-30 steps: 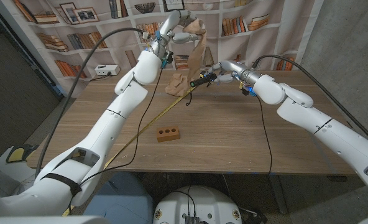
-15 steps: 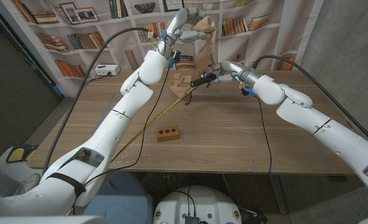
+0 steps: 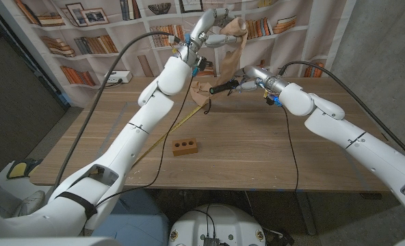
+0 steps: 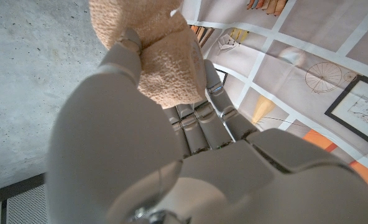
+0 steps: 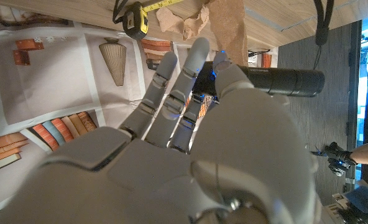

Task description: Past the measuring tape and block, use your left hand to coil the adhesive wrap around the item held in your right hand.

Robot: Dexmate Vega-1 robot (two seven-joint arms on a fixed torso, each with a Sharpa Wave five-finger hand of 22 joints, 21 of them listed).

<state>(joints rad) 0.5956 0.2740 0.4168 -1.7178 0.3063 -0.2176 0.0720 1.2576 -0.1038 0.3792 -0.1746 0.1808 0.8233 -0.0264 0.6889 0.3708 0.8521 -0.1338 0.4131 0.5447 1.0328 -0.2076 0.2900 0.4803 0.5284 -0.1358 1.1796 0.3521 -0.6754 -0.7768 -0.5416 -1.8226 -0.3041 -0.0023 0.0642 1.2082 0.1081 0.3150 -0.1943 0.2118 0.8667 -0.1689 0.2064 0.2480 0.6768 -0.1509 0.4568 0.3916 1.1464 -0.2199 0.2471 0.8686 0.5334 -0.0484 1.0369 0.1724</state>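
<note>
Fingers (image 4: 190, 115) of the left hand (image 3: 213, 27) pinch the tan adhesive wrap (image 3: 231, 42) high; the right hand (image 3: 252, 76) grips the black rod (image 3: 222, 88) above the surface (image 3: 257, 147). Keep tension and overlap each turn.

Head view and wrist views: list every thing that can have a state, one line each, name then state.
Tan adhesive wrap: partly unrolled, strip stretched from the raised left hand down to the cylinder.
Black cylinder: held roughly level above the table.
Left hand: raised high, gripping the wrap's roll.
Right hand: gripping the cylinder.
Yellow measuring tape: extended, lying across the table.
Brown wooden block with holes: lying on the table, untouched.
</note>
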